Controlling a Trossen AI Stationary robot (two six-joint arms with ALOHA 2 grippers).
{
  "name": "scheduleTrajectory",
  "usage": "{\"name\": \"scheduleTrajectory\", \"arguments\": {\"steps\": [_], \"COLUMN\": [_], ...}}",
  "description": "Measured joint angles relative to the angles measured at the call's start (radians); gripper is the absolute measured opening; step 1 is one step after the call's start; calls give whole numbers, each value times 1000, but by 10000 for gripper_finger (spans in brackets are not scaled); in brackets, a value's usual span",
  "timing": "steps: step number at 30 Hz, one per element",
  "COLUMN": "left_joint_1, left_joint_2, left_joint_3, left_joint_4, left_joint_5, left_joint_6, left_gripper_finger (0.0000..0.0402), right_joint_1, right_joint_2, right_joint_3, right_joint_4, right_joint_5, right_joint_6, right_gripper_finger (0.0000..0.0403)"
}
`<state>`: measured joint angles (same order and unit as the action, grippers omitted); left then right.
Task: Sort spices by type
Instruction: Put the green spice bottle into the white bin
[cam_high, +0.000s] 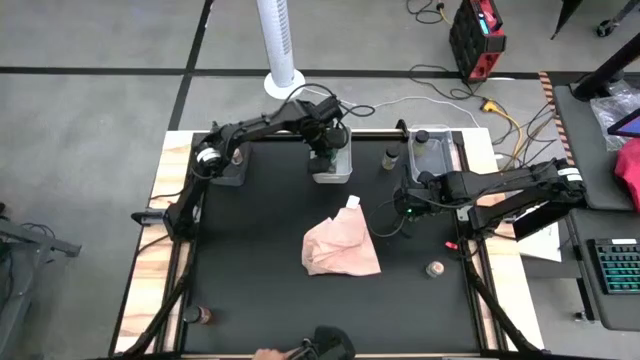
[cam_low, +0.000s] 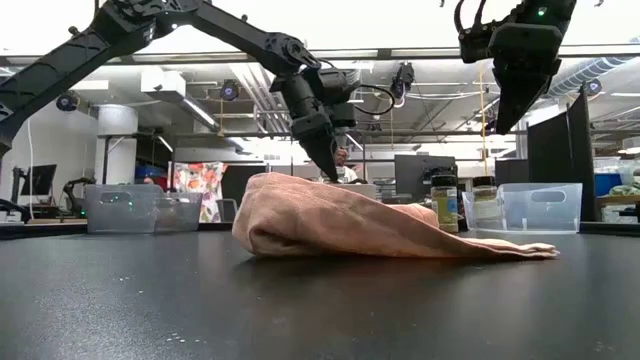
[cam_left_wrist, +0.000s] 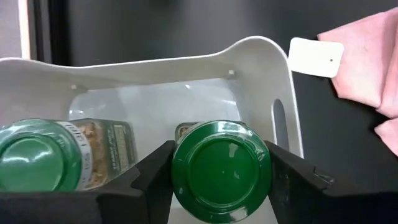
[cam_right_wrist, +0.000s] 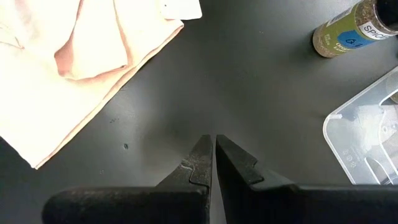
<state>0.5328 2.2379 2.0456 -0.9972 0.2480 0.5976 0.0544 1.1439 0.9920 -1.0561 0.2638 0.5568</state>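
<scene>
The left arm reaches from its base at the bench's left edge across the far side of the black bench (cam_high: 250, 280), its forearm angled downward so that the left gripper (cam_left_wrist: 221, 171) points into the middle clear bin (cam_high: 332, 168) at the far edge. Its two fingers (cam_left_wrist: 152, 177) are clamped on either side of a green-lidded spice jar (cam_left_wrist: 221, 169), which sits within the bin's walls; a second green-lidded jar (cam_left_wrist: 40, 155) lies just beside it in the same bin. The right arm stretches in from the bench's right side, elbow bent, and holds the right gripper (cam_right_wrist: 213, 155) raised over bare bench surface right of the pink cloth (cam_high: 343, 248), its fingers pressed together on nothing. The cloth lies crumpled near the middle of the bench with a white tag (cam_high: 353, 202) at its far corner. A jar with a blue label (cam_right_wrist: 348, 28) stands on the bench between the middle bin and the right-hand clear bin (cam_high: 436, 150), which holds a dark-lidded jar (cam_high: 422, 136). Another jar (cam_high: 435, 269) stands near the bench's right edge, well apart from the cloth, and one more (cam_high: 204, 316) stands at the near left corner. A further clear bin (cam_high: 228, 168) sits at the far left, under the left arm.
</scene>
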Motion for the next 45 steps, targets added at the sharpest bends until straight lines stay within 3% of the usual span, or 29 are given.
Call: {"name": "scheduleTrajectory", "arguments": {"steps": [16, 27, 45], "left_joint_1": [9, 13, 13], "left_joint_2": [46, 58, 47], "left_joint_3": [7, 35, 83], "left_joint_4": [28, 31, -23], "left_joint_5": [13, -13, -39], "left_joint_6": [-11, -30, -31], "left_gripper_finger": [188, 248, 253], "right_joint_1": [0, 0, 0], "right_joint_2": [0, 0, 0], "right_joint_3": [0, -2, -2], "right_joint_4": [9, 19, 22], "right_joint_5": [0, 0, 0], "right_joint_6": [0, 0, 1], "right_gripper_finger": [12, 12, 12]}}
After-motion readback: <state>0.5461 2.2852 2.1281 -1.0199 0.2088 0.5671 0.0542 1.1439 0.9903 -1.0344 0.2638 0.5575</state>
